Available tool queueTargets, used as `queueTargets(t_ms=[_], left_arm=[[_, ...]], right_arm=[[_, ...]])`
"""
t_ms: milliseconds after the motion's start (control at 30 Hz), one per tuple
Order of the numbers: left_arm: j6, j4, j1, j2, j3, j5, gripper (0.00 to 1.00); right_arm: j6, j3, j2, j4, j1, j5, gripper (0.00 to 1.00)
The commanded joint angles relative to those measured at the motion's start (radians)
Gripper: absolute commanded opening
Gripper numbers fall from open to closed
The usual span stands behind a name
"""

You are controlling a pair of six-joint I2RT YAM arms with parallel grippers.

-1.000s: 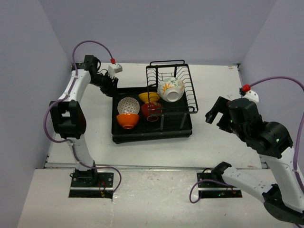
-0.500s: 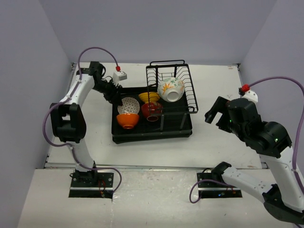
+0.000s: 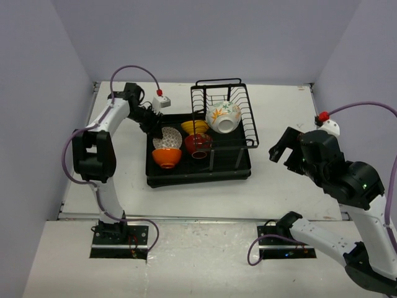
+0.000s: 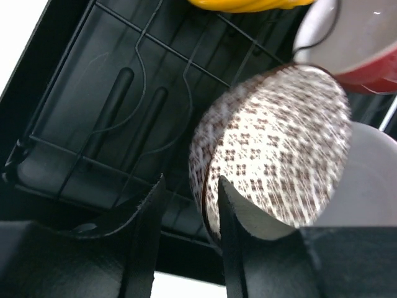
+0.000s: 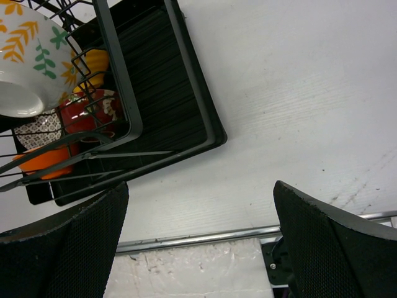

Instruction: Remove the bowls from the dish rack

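The black dish rack (image 3: 239, 162) holds all five bowls. The white bowl with brown pattern (image 3: 167, 138) leans on the orange bowl (image 3: 166, 158). The yellow bowl (image 3: 194, 126) and red bowl (image 3: 198, 144) sit beside them, and the flowered bowl (image 3: 223, 116) lies in the wire basket. My left gripper (image 3: 156, 129) is open at the patterned bowl's far-left edge. In the left wrist view the gripper (image 4: 191, 181) straddles the patterned bowl's (image 4: 279, 149) rim, one finger inside, a gap outside. My right gripper (image 3: 282, 149) is open and empty, right of the rack.
The rack's wire basket (image 3: 245, 105) rises at the back right. In the right wrist view the rack's corner (image 5: 198, 118) lies left of bare white table, with a metal rail (image 5: 205, 237) at the table's near edge. Grey walls enclose the table on three sides.
My left gripper has moved right from beyond the rack's far left corner into the rack, to the patterned bowl's rim. The right arm has hardly moved.
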Motion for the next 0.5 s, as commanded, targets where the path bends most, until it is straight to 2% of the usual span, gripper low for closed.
queueTargets(t_ms=[0, 100, 133, 300, 467], left_arm=[[-0.031, 0.072, -0.011, 0.015, -0.016, -0.037, 0.4], [-0.054, 0.114, -0.017, 0.006, -0.035, -0.062, 0.34], [-0.069, 0.123, -0.018, 0.005, -0.04, -0.077, 0.25], [-0.105, 0.161, -0.024, 0.008, -0.036, -0.1, 0.0], [-0.137, 0.161, -0.024, -0.034, -0.004, -0.077, 0.0]], right_arm=[[0.024, 0.033, -0.02, -0.006, 0.007, 0.027, 0.99], [0.029, 0.024, -0.026, -0.012, 0.007, 0.029, 0.99], [0.032, 0.02, -0.026, -0.012, 0.007, 0.027, 0.99], [0.038, 0.001, -0.032, -0.009, 0.007, 0.018, 0.99], [0.038, -0.007, -0.039, -0.013, 0.007, 0.023, 0.99]])
